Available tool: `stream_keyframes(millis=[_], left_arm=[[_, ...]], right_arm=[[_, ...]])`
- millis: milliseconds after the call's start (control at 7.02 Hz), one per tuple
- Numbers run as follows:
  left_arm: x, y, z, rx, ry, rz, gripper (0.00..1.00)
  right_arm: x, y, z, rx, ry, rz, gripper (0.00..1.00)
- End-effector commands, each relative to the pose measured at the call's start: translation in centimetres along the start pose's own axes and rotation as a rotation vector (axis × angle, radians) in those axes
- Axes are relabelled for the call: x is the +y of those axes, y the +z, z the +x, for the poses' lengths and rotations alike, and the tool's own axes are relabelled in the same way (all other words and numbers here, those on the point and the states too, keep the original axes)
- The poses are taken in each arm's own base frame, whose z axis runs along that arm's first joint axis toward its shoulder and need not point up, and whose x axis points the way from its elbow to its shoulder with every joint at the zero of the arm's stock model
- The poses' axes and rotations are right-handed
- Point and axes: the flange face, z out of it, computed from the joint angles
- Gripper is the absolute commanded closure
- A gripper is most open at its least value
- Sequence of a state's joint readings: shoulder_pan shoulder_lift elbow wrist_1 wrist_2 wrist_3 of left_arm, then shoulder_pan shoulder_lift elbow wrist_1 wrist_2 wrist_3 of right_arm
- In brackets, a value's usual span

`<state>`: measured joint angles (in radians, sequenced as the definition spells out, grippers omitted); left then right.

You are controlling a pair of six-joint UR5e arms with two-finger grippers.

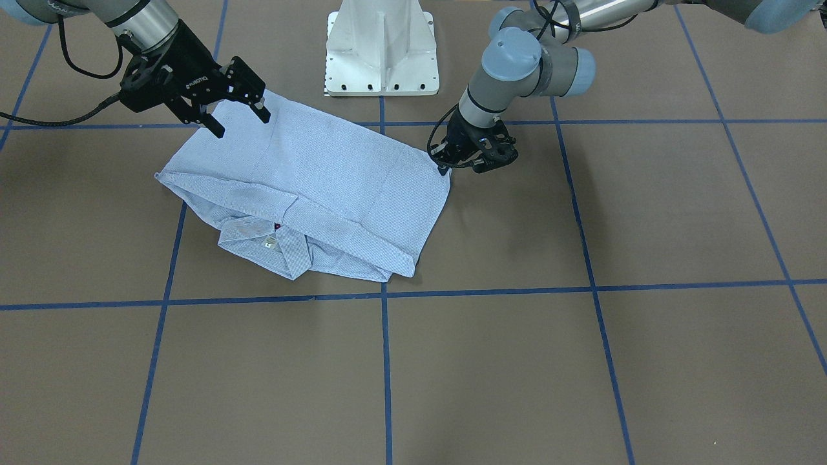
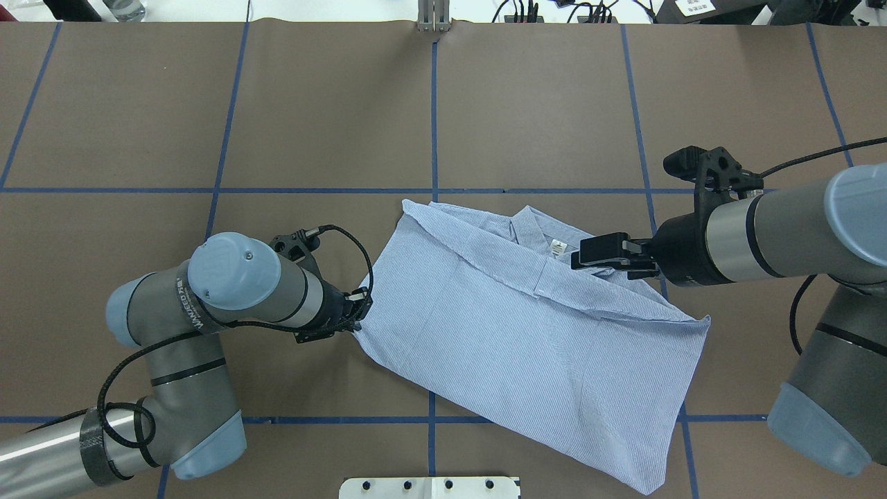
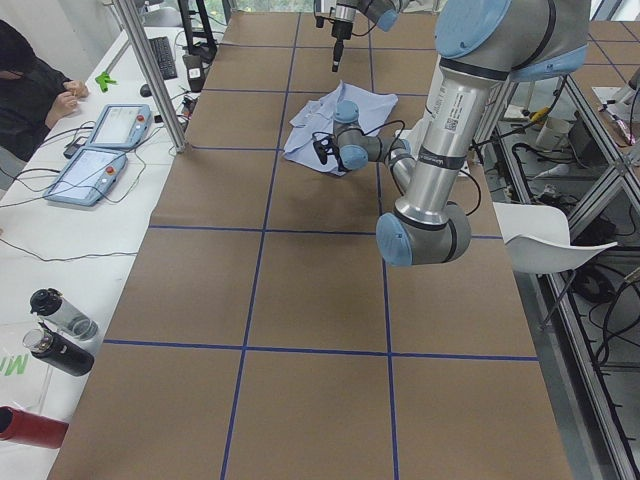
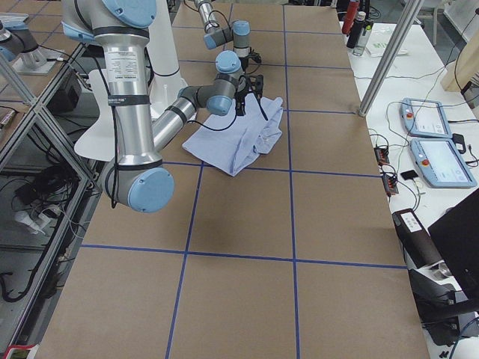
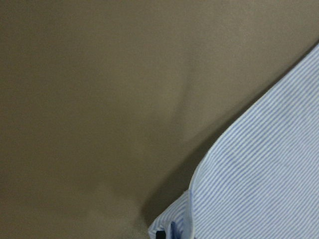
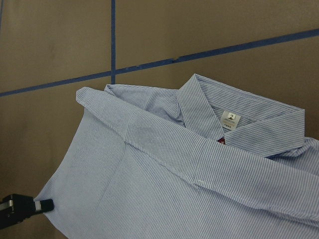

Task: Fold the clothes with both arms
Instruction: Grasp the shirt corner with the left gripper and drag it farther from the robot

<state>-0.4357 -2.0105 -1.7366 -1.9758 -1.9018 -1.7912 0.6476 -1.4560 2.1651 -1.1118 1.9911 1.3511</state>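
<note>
The light blue-and-white striped shirt (image 1: 323, 181) lies folded on the brown table, with its collar and white neck label (image 6: 230, 119) on the side away from the robot's base. It also shows in the overhead view (image 2: 527, 339). My left gripper (image 1: 446, 168) is low at the shirt's corner and shut on its edge (image 2: 359, 319); the left wrist view shows the striped cloth (image 5: 264, 189) at its fingertip. My right gripper (image 1: 243, 125) is open and empty. It hovers above the shirt's other side, near the collar in the overhead view (image 2: 585, 253).
The white pedestal base (image 1: 382, 51) stands just behind the shirt. Blue tape lines (image 1: 384, 361) divide the brown table into squares. Beside the table's left end sit control tablets (image 3: 100, 150), bottles (image 3: 60, 330) and a person (image 3: 30, 90).
</note>
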Motion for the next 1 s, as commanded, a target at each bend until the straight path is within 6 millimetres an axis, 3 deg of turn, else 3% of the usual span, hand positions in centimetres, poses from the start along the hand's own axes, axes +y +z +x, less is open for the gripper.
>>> stream_keyframes(millis=[0, 285, 427, 712, 854], left_arm=[[-3.6, -1.3, 0.4, -0.022, -0.047, 0.057, 1.0], [-10.0, -4.0, 2.2, 0.001, -0.024, 0.147, 1.0], [-13.1, -4.2, 4.6, 0.004, 0.017, 0.222, 1.0], [-17.2, -3.2, 8.9, 0.007, 0.091, 0.341, 1.0], [-18.7, -2.4, 9.6, 0.071, 0.147, 0.43, 1.0]], right_arm=[[-0.3, -0.4, -0.1, -0.006, -0.001, 0.01, 0.0], [-0.4, -0.4, 0.0, -0.003, -0.002, 0.017, 0.0], [-0.7, -0.6, 0.1, -0.002, -0.002, 0.026, 0.0], [-0.9, -0.6, 0.3, 0.002, -0.002, 0.029, 0.0], [-0.9, -0.7, 0.5, 0.005, -0.001, 0.031, 0.0]])
